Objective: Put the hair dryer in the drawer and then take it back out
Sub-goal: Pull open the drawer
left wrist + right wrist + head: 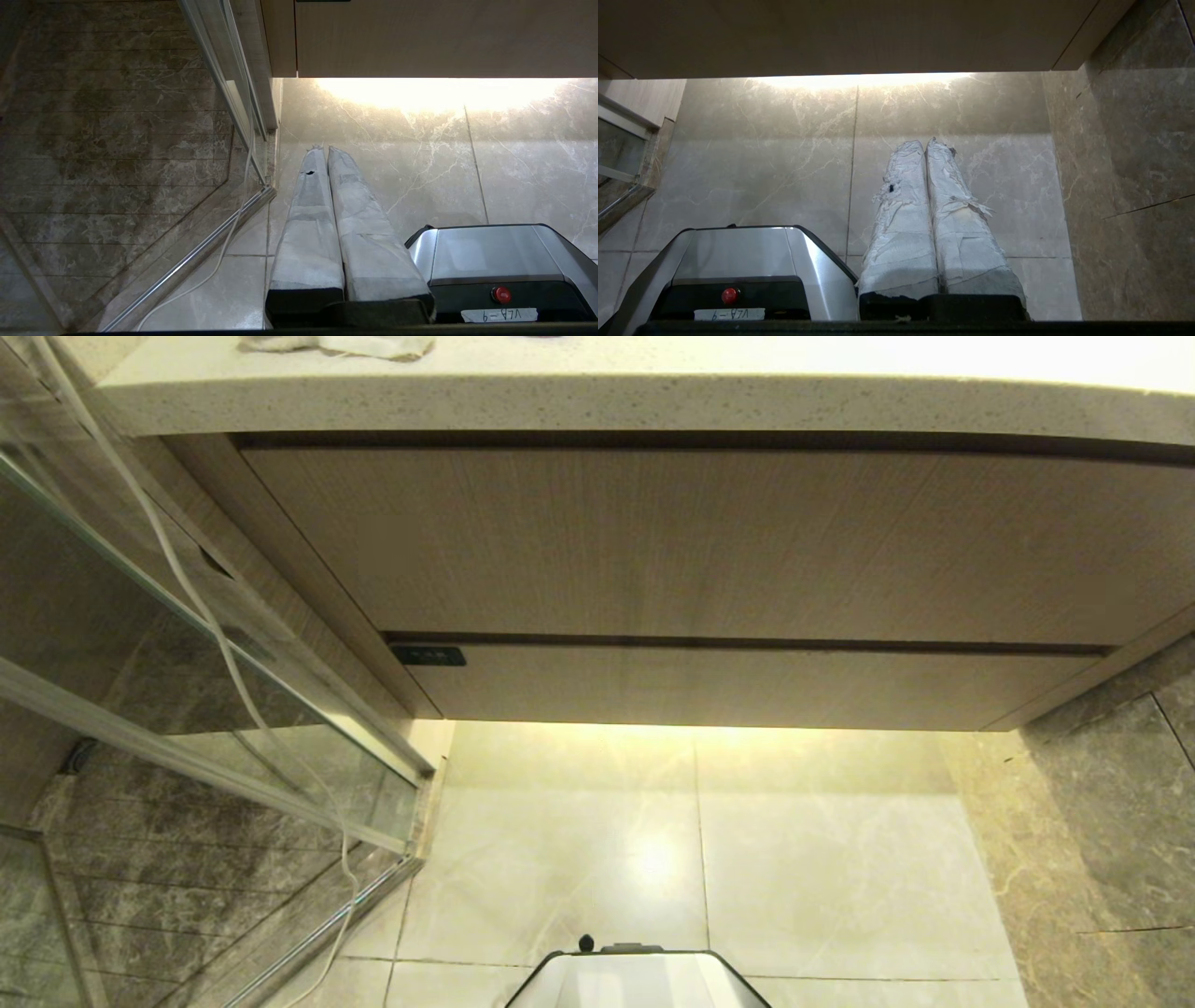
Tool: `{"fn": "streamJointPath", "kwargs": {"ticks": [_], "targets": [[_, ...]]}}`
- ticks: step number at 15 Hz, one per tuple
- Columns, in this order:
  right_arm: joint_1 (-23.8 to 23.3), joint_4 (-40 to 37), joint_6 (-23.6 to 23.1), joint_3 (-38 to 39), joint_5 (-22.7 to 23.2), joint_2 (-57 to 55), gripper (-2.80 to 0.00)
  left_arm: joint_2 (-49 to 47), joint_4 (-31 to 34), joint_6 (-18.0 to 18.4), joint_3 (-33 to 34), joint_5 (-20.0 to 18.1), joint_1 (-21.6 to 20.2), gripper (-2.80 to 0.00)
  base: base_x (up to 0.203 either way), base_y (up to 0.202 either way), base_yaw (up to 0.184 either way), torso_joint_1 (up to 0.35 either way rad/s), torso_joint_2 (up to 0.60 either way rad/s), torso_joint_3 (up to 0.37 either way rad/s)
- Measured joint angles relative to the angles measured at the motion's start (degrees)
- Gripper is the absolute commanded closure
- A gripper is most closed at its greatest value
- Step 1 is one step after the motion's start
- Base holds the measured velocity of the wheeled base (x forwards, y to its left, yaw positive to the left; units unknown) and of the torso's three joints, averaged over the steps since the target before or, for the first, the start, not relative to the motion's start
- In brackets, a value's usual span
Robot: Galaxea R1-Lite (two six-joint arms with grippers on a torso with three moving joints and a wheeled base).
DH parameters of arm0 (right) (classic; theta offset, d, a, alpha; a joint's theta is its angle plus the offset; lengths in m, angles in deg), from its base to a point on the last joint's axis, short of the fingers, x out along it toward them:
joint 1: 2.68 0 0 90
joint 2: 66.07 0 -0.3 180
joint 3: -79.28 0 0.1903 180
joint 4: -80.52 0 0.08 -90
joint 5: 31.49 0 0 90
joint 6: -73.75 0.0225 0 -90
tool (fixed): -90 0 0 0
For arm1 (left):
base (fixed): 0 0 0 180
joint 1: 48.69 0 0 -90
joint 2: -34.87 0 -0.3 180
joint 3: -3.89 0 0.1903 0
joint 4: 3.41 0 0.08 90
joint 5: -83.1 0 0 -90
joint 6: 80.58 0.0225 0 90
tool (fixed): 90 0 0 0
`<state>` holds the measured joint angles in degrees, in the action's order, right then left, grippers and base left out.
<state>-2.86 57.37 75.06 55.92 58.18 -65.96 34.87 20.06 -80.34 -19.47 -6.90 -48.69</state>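
So I'm parked in front of a bathroom vanity, looking down at it. The speckled worktop (597, 401) runs across the top of my head view, with a crumpled white cloth (341, 345) sitting at its left end near the front edge. Under it there's a tall wood-grain front panel (709, 537), and below that a lower, narrower front that I take to be the drawer (747, 686), closed flush. A small dark tag (428, 656) sits at the left end of the seam between them. Can't spot the hair dryer in any view.

Off to my left is a glass shower screen (187, 709) with a thin white cable (201, 607) hanging down in front of it. On my right is a dark marble wall (1111, 821). Pale floor tiles (822, 868) run under the vanity, lit by a bright glow.

My left pincer (326, 148) and right pincer (924, 141) both hang low over the floor tiles beside my silver base (639, 980), padded fingers (901, 224) pressed together, clenched on nothing, and well below the drawer front
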Motion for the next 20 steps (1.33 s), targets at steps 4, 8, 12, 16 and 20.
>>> {"fn": "streamJointPath", "kwargs": {"ticks": [4,8,12,16,20], "targets": [[0.0,0.0,0.0,0.0,0.0,0.0,0.00,0.0,0.0,0.0,0.0,0.0,0.0,0.00,0.000,0.000,0.000,0.000,0.00,0.000],[0.0,0.0,0.0,0.0,0.0,0.0,0.00,0.0,0.0,0.0,0.0,0.0,0.0,0.00,0.000,0.000,0.000,0.000,0.00,0.000],[0.0,0.0,0.0,0.0,0.0,0.0,0.00,0.0,0.0,0.0,0.0,0.0,0.0,0.00,0.000,0.000,0.000,0.000,0.00,0.000],[0.0,0.0,-0.2,0.0,0.1,0.0,0.00,0.0,0.0,0.0,0.0,0.0,0.0,0.00,0.000,0.000,0.000,0.000,0.00,0.000],[0.0,0.0,-0.2,0.0,0.1,0.0,0.00,0.0,0.0,0.0,0.0,0.0,0.0,0.00,0.000,0.000,0.000,0.000,0.00,0.000]]}}
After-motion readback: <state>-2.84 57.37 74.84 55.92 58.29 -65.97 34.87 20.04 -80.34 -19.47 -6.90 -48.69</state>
